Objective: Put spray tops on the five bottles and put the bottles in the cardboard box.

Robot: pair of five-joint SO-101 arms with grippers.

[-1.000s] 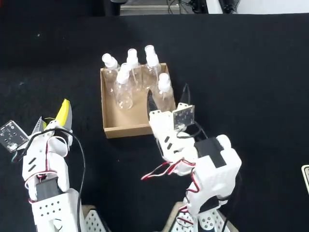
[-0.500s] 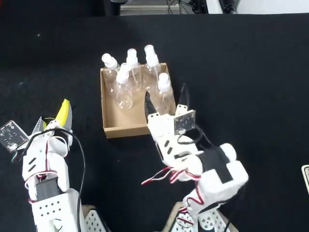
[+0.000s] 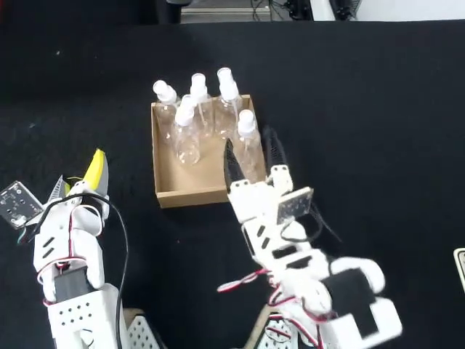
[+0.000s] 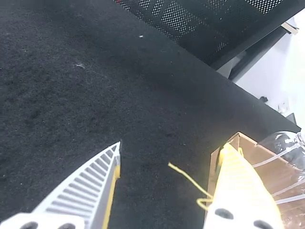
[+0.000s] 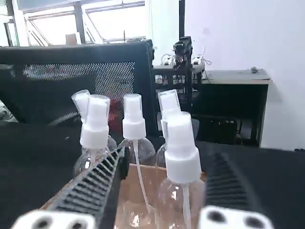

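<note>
Cardboard box (image 3: 163, 190): on the counter (image 3: 363, 109), five capped bottles upright inside.
Right gripper (image 3: 251, 149): nearer arm, jaws spread.
Left gripper (image 3: 78, 171): jaws spread, well apart.
Nearest bottle (image 3: 247, 123): vertical, between the right jaws.

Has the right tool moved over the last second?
Yes. The right tool has risen a little at the cardboard box, its jaws open either side of the nearest bottle.

Five bottles (image 3: 187, 134) stand in the cardboard box (image 3: 155, 156), the nearest between the fingers (image 3: 231, 160) of the right hand (image 3: 251, 147).
</note>
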